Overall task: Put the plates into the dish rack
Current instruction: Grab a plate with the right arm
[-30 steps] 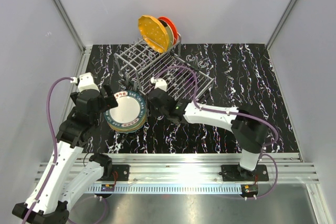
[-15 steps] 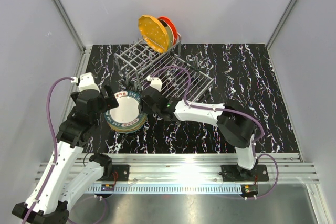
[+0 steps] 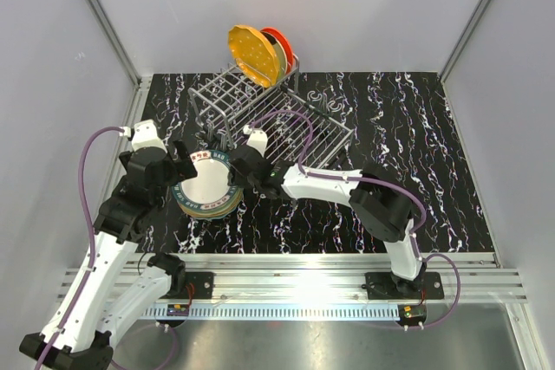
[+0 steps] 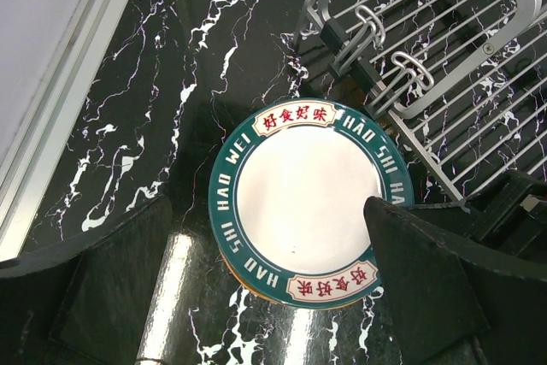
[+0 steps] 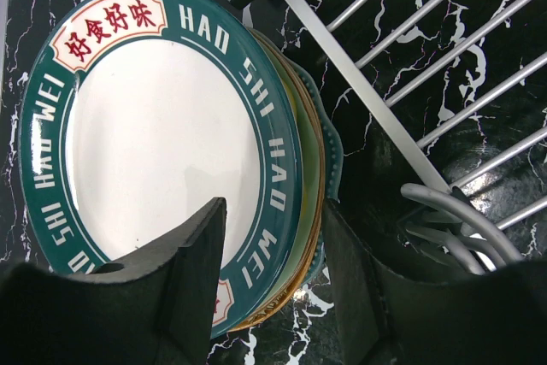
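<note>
Presently, a stack of plates (image 3: 208, 190) is seen lying flat on the black marbled counter (image 3: 416, 145), just beside the near-left corner of the dish rack (image 3: 286, 127), and is topped by a teal-rimmed white plate (image 4: 309, 203). A dotted orange plate (image 3: 253, 54) and a red-orange plate (image 3: 279, 41) are stood on edge at the rack's far end. The left gripper (image 4: 269, 237) is held over the stack, its jaws released wide. The right gripper (image 5: 273, 211) is set at the stack's right rim, its jaws parted astride it; nothing is lifted.
</note>
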Controlling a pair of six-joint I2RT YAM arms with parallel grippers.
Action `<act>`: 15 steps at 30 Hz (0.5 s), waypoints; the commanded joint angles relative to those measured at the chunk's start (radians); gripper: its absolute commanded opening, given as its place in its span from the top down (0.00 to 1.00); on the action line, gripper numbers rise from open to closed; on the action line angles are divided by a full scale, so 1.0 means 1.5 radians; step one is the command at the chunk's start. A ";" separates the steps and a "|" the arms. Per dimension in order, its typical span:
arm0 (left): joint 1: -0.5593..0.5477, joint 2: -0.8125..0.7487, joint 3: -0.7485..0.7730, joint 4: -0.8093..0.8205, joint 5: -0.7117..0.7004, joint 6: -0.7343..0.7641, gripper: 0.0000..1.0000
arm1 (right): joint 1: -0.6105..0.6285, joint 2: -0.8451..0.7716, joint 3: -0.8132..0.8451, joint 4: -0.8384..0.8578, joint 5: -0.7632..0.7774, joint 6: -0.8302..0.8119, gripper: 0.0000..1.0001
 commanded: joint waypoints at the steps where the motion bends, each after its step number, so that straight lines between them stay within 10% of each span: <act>1: -0.004 0.001 0.002 0.028 0.008 -0.001 0.01 | 0.002 0.014 0.033 0.014 0.012 0.021 0.44; 15: -0.007 -0.001 0.001 0.029 0.009 -0.001 0.01 | -0.005 0.029 0.026 0.038 -0.025 0.066 0.60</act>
